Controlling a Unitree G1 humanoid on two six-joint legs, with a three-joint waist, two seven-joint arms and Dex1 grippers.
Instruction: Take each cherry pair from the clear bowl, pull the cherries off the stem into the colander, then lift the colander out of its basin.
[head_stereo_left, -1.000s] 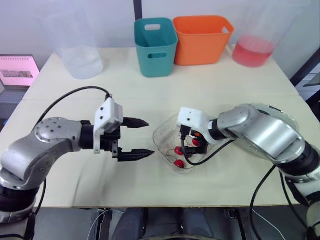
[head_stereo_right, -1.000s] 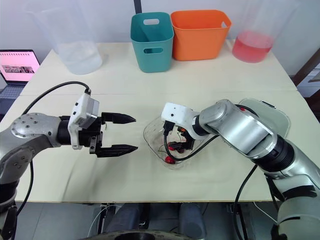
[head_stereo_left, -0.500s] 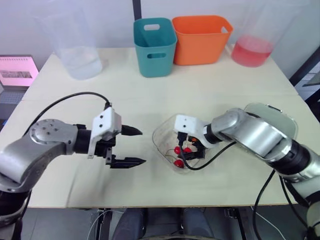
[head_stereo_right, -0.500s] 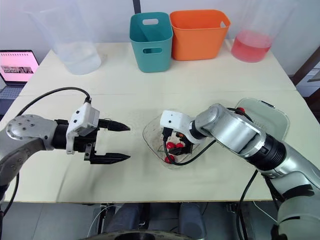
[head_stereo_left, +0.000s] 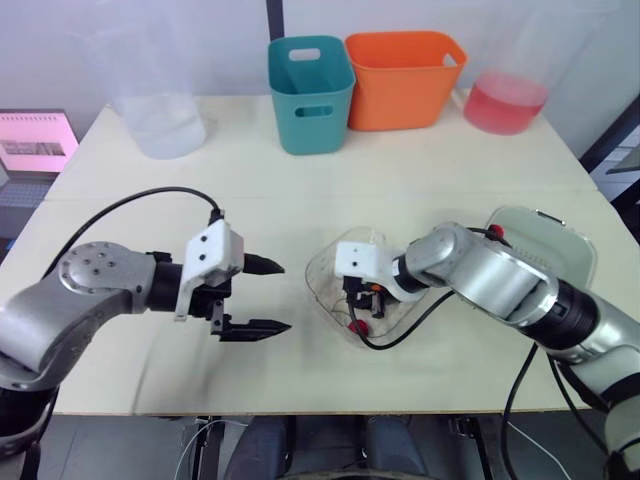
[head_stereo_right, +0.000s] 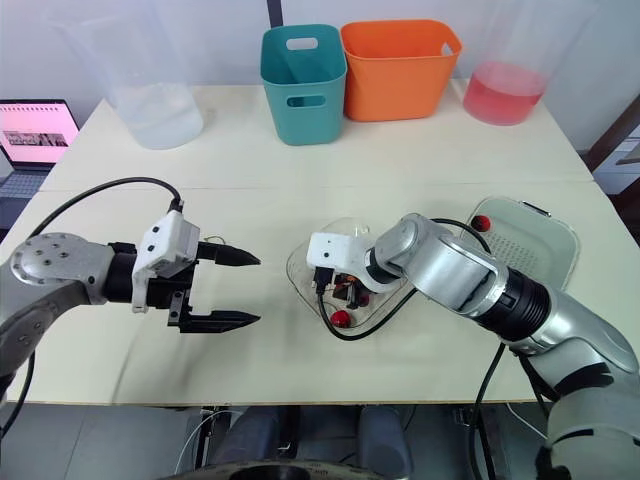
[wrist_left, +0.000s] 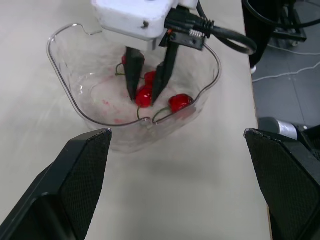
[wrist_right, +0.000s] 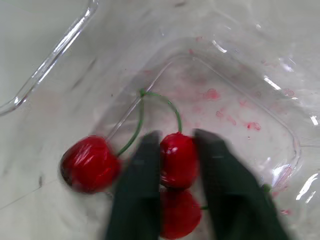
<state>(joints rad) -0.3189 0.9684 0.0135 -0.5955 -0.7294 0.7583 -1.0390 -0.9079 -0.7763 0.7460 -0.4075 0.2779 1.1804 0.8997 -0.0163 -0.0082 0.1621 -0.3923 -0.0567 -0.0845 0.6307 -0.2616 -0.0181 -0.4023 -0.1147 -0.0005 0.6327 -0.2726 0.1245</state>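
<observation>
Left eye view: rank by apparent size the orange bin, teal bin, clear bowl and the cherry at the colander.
1. Orange bin, widest.
2. Teal bin and clear bowl look alike; the bowl is nearer and partly hidden by the right gripper, so I won't rank them.
3. Cherry, by far the smallest.

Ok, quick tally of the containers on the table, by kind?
Bins: 2 (teal bin, orange bin)
Pitchers: 2 (clear-liquid pitcher, pink-liquid pitcher)
Clear bowl: 1
Colander: 1
Total: 6
</observation>
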